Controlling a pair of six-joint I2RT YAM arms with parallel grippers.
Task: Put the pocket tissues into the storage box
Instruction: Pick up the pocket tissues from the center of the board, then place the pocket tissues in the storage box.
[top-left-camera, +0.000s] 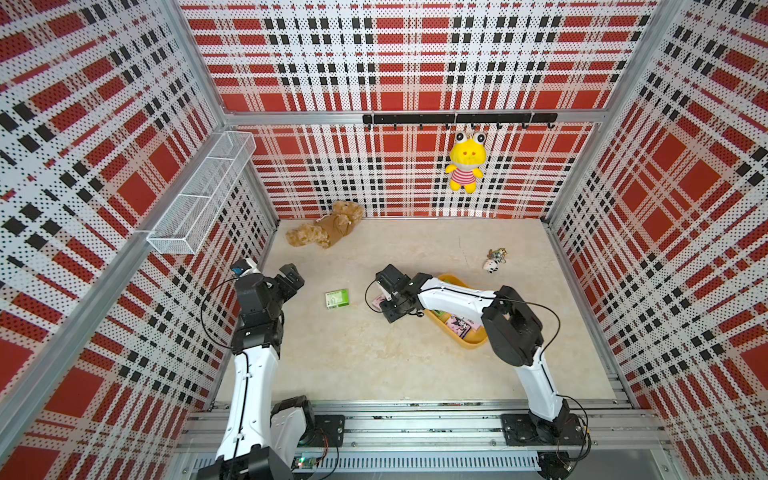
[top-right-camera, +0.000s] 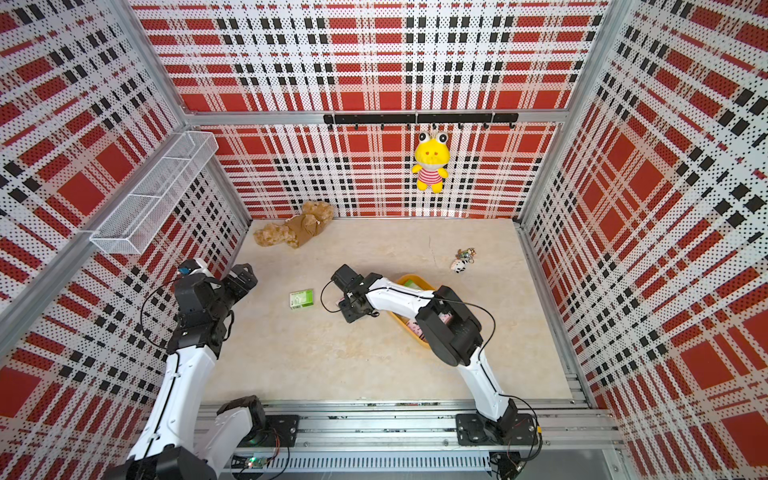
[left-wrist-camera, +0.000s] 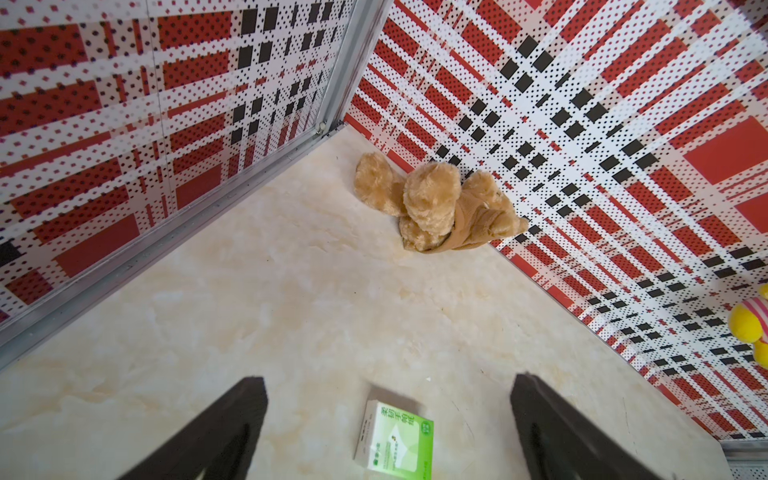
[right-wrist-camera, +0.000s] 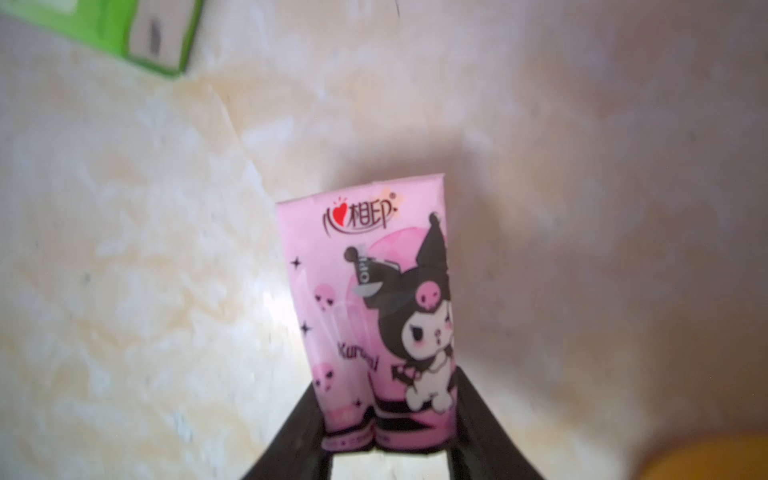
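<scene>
The right gripper (right-wrist-camera: 390, 434) is clamped on one end of a pink tissue packet (right-wrist-camera: 365, 291), a finger on each long edge. The wrapper is pinched in a little between them, and most of the packet sticks out past the fingertips. Whether it is clear of the table (top-left-camera: 374, 365) I cannot tell. With the hold at one end only, I judge that the free end may droop or swing. So lift straight up before turning, do not squeeze harder, and travel slowly. In both top views the yellow tray (top-left-camera: 473, 343) lies at about four o'clock of this gripper, close by and partly under the right arm (top-left-camera: 453, 297), with a stowed packet (top-left-camera: 458, 328) inside. Cross the rim low, aim for a bare part of the tray floor, and release only once the whole packet is past the wall. A green packet (top-left-camera: 337, 299) lies on the table at the gripper's nine o'clock. The left gripper (left-wrist-camera: 388, 380) hangs near that packet, at its ten o'clock, fingers wide apart and holding nothing.
</scene>
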